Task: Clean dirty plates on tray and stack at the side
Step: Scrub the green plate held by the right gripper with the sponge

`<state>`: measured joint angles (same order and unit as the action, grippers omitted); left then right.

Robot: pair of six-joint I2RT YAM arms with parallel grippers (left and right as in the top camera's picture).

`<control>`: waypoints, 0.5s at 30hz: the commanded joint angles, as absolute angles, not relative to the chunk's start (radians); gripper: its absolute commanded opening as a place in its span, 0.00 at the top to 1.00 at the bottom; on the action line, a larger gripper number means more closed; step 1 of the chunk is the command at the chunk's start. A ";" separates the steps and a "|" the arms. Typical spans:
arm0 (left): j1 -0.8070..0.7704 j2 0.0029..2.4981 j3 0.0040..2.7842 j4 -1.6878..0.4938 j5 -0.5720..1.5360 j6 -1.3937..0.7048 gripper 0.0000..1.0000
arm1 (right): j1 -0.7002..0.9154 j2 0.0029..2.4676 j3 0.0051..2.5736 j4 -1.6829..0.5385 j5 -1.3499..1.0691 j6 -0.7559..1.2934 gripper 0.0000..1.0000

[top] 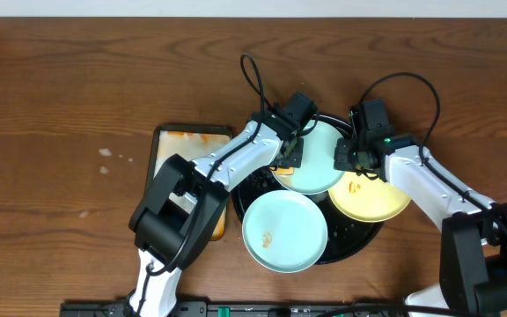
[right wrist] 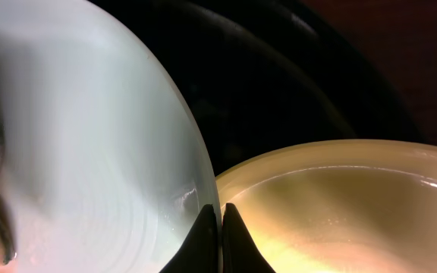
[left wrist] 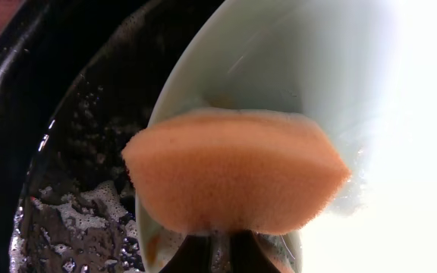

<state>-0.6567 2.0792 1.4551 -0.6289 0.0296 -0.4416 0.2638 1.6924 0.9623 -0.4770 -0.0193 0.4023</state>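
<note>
Orange sponge (left wrist: 234, 182): pinched tight in left gripper (left wrist: 220, 254), pressed flat against upper mint plate (top: 317, 158). Clamped that plate's rim with right gripper (right wrist: 220, 227), fingers closed thin on it, over foamy black tray (top: 350, 236). Found yellow plate (top: 368, 198) and lower mint plate (top: 284, 233) lying on tray, orange specks on both.

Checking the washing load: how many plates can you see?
3. One mint plate at the tray's near edge; a second mint plate at the back, held by the right hand, sponge against it; a yellow plate on the right. None looks hidden.
</note>
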 commanded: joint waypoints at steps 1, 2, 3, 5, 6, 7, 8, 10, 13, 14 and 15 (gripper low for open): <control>-0.641 2.102 1.447 -0.656 -0.070 -0.431 0.92 | 0.260 1.687 0.948 -0.492 0.036 0.408 0.99; -0.641 2.102 1.447 -0.664 -0.102 -0.432 0.92 | 0.259 1.687 0.948 -0.495 0.049 0.407 0.99; -0.641 2.102 1.448 -0.673 -0.141 -0.432 0.92 | 0.260 1.687 0.948 -0.499 0.058 0.407 0.99; -0.641 2.102 1.448 -0.696 -0.221 -0.432 0.92 | 0.259 1.687 0.948 -0.509 0.075 0.407 0.99; -0.641 2.102 1.448 -0.704 -0.259 -0.432 0.92 | 0.259 1.687 0.948 -0.512 0.081 0.407 0.99; -0.641 2.102 1.448 -0.712 -0.290 -0.432 0.92 | 0.259 1.687 0.948 -0.513 0.087 0.406 0.99; -0.641 2.102 1.449 -0.719 -0.318 -0.432 0.92 | 0.260 1.687 0.948 -0.514 0.090 0.406 0.99; -0.641 2.102 1.453 -0.733 -0.351 -0.432 0.92 | 0.260 1.687 0.948 -0.516 0.090 0.403 0.99; -0.641 2.091 1.464 -0.749 -0.350 -0.432 0.92 | 0.260 1.687 0.948 -0.519 0.107 0.403 0.99; -0.641 2.083 1.466 -0.752 -0.350 -0.433 0.92 | 0.259 1.685 0.948 -0.521 0.115 0.403 0.99; -0.641 2.061 1.466 -0.754 -0.350 -0.444 0.91 | 0.260 1.682 0.948 -0.527 0.129 0.403 0.99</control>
<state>-0.6773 2.0792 1.4738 -0.7109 -0.1642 -0.4412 0.2771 1.6924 0.9623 -0.4969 -0.0460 0.4061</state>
